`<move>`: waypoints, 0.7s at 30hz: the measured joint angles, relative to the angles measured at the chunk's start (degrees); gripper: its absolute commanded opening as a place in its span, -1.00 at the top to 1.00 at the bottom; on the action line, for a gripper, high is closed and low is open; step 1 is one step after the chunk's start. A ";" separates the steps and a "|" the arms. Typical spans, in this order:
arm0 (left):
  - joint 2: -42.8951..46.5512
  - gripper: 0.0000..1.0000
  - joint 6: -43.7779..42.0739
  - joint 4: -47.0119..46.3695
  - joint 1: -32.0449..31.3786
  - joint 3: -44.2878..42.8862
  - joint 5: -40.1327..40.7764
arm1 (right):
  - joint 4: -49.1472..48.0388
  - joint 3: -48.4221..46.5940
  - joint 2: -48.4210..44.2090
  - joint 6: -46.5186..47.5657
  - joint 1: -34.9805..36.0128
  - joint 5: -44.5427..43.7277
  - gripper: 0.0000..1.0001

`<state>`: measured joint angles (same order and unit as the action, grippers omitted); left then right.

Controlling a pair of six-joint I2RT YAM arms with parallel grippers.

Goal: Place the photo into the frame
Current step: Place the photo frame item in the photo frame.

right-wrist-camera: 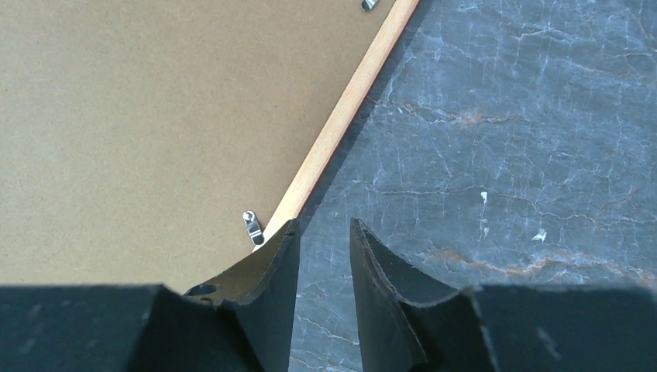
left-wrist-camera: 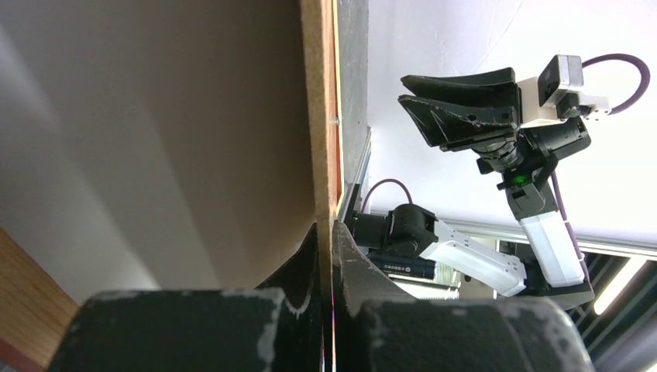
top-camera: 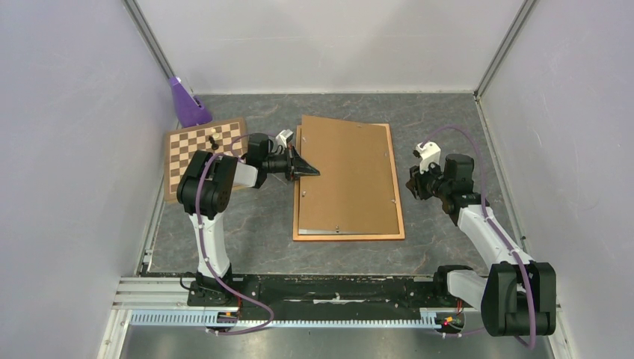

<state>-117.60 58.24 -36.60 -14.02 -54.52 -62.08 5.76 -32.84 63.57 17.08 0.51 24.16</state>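
The orange-brown wooden frame (top-camera: 397, 196) lies flat at the table's middle. A brown hardboard backing panel (top-camera: 348, 172) is tilted over it, its left edge held up. My left gripper (top-camera: 309, 172) is shut on that panel's left edge; in the left wrist view the board edge (left-wrist-camera: 314, 116) runs between the pinched jaws (left-wrist-camera: 326, 232), with the frame's rail (left-wrist-camera: 335, 132) beside it. My right gripper (top-camera: 413, 183) stands open over bare table, just right of the frame's right rail (right-wrist-camera: 341, 116), holding nothing (right-wrist-camera: 321, 229). The photo is out of view.
A chessboard (top-camera: 196, 157) with a small dark piece (top-camera: 214, 140) lies at the left, behind my left arm. A purple object (top-camera: 187, 103) stands in the back left corner. Metal turn clips (right-wrist-camera: 252, 226) sit along the frame's inner edge. Walls enclose three sides.
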 measured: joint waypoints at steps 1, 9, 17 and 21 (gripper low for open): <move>0.00 0.95 0.00 -0.02 0.00 0.09 0.02 | 0.33 0.07 0.02 0.46 0.00 -0.02 0.35; 0.00 0.95 -0.07 0.09 -0.09 0.46 0.44 | 2.99 1.53 0.00 3.63 2.60 -1.44 0.37; 0.00 0.95 -0.26 0.68 -0.09 0.46 0.50 | 4.22 1.70 1.84 5.42 6.56 -3.76 0.39; 0.00 0.95 -0.26 0.85 -0.09 0.46 0.50 | 4.31 1.70 3.45 5.64 8.17 -5.35 0.40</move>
<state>-117.60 57.98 -35.75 -14.11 -54.06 -61.58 10.07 -31.14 67.02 22.72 8.69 18.81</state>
